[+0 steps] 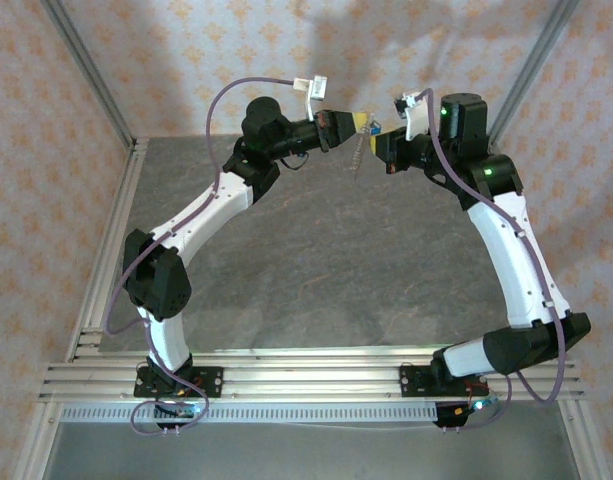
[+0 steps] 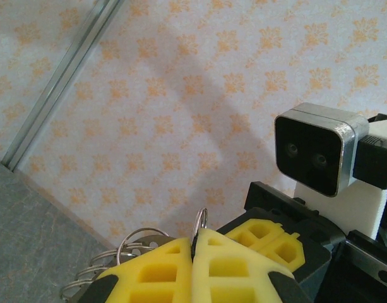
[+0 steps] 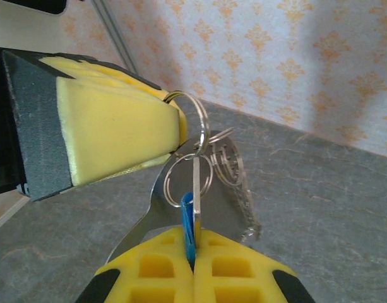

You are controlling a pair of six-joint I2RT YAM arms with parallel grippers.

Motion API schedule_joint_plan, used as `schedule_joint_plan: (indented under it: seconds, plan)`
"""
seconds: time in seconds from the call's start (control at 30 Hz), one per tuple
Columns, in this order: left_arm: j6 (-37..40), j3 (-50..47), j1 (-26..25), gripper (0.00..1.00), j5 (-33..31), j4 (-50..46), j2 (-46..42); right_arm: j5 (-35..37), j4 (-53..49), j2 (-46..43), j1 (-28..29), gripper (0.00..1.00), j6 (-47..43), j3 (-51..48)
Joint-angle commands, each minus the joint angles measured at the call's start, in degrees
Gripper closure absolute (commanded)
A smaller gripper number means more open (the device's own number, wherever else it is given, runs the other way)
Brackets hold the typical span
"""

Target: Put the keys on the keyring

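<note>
The key [image 3: 189,221] is up in the air between the two arms, its blue head pinched edge-on between the yellow pads of the right hand [image 3: 194,243], which is closed tight on it; the pale blade points up and away from the pads. Just above the blade is the keyring [image 3: 194,123], a thin metal split ring clamped at its edge by the left hand [image 2: 194,243], whose pads are pressed together with only the ring's upper arc showing above them. A second ring lies around or across the blade; which of the two cannot be told. More linked rings [image 3: 234,167] and a flat metal tag [image 3: 146,218] hang from the held ring, well above the grey counter [image 3: 319,208], with the patterned wall [image 2: 180,95] behind.

The step in hand looks like working the key onto the ring. To do it well, the left hand should hold the ring rigid while the right makes small, slow moves along the ring's coil rather than pushing straight in. The dangling rings may swing and foul the blade, and too hard a push could twist the small key out of the pads
</note>
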Motion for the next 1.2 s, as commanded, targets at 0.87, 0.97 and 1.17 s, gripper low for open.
schedule_joint_plan:
  seconds: [0.87,0.97,1.17]
  plan:
    - [0.8,-1.5,-0.48,1.0,-0.12,4.59,-1.29,-6.65,3.52,1.83,-4.94,1.0,6.47,2.17]
    - [0.72,-1.33,-0.47,1.0,-0.03,4.65,-1.1,-6.45,3.15,2.41,-3.8,1.0,6.11,2.63]
    - [0.62,-0.87,-0.6,1.0,-0.03,4.41,-0.59,-5.57,2.45,3.95,-1.6,1.0,5.4,4.1]
